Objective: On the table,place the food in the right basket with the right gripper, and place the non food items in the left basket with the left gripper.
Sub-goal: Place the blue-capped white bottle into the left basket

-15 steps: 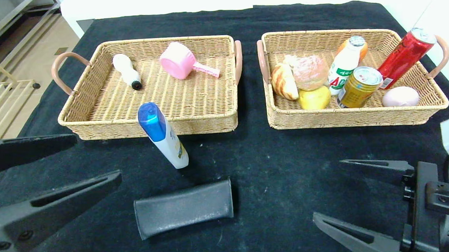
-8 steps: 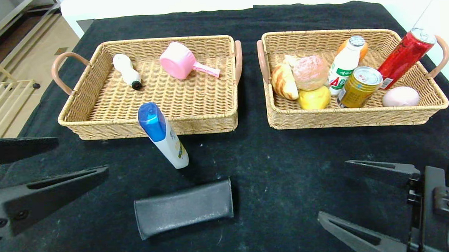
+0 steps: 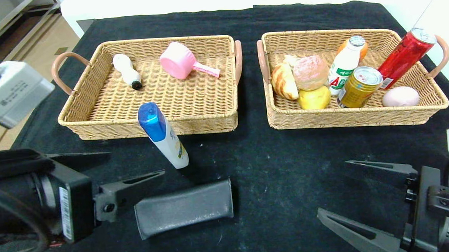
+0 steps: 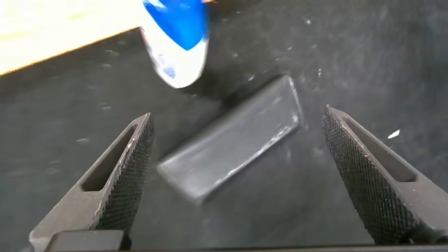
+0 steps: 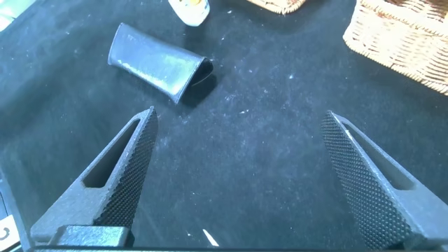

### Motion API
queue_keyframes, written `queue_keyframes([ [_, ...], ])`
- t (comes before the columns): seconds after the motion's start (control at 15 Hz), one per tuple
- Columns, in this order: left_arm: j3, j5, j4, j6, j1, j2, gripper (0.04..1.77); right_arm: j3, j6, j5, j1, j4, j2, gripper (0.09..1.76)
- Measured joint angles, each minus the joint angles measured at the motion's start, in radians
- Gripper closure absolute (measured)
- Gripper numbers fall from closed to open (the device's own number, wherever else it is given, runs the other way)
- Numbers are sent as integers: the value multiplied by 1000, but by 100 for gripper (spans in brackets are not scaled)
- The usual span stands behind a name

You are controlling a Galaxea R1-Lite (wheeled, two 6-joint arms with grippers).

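The flat dark grey leather case [image 3: 183,208] lies on the black-clothed desk [image 3: 272,165], just in front of the standing white bottle with the blue cap [image 3: 162,135]. The left gripper [image 4: 238,175], jaws wide open, hovers beside the case's end. It should probably straddle the case's narrow width, clear of the bottle. The right gripper [image 5: 241,178] waits nearby with its jaws open, far from the case.

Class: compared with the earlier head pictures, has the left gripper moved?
Yes. The left gripper has swung inward toward the black pouch, open beside its left end, while the blue-capped bottle stays put.
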Motion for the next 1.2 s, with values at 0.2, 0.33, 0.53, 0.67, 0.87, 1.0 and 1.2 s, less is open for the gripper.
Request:
queue_keyframes([
  [0.2, 81, 111, -204, -10, -20, 61, 9, -3, 1, 0, -1, 0, -8, 15],
  [0.33, 129, 210, -336, -11, -33, 111, 9, -4, 1, 0, -10, 0, -11, 15],
  [0.53, 164, 316, -411, -41, -46, 181, 9, -5, 1, 0, -15, 0, -12, 15],
  [0.67, 173, 325, -435, -55, -55, 212, 9, -5, 0, 0, -18, 0, -12, 15],
  [0.87, 176, 332, -493, -56, -54, 240, 9, -5, 0, 0, -19, 0, -13, 14],
  [1.0, 176, 349, -530, -55, -39, 257, 9, -2, 0, 0, -20, 0, -13, 14],
  [1.2, 171, 355, -548, -53, -17, 275, 9, 1, 0, 0, -20, 1, -11, 14],
])
